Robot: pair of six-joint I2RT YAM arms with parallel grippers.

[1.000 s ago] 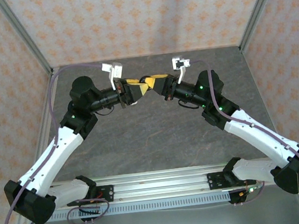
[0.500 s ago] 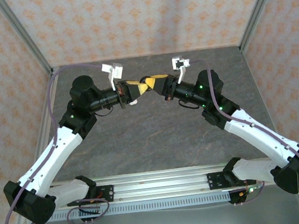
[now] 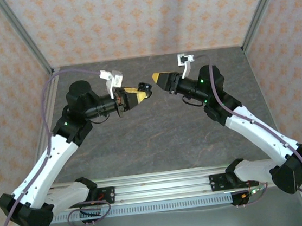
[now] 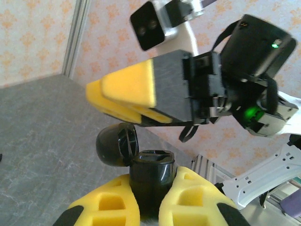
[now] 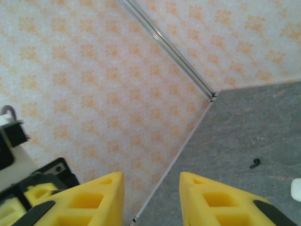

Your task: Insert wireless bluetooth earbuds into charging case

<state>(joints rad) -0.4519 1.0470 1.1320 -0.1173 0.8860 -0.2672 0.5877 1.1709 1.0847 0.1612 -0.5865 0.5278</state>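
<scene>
Top external view: two arms reach toward each other above the far half of the table, about midway between its left and right edges. The left gripper holds one small black glossy charging case in the air, clear of the table. The right gripper points at it from the right, just beside the case but apart from it.

Left wrist view: the two yellow fingers press on either side of the case's body, so this pincer is clamped narrow on the case. The case stands upright between them with its one hinged lid flipped open to the left. The opening on top is dark, and I cannot tell what lies inside. The right gripper hangs just above and behind the lid without touching it.

Right wrist view: the right pincer's two yellow fingers stand moderately apart, with nothing between them. Past them, on the table, lies one small black curved piece. One white rounded thing, cut by the frame edge, lies near it. Both are too small to identify, so I cannot tell where the earbuds are.
</scene>
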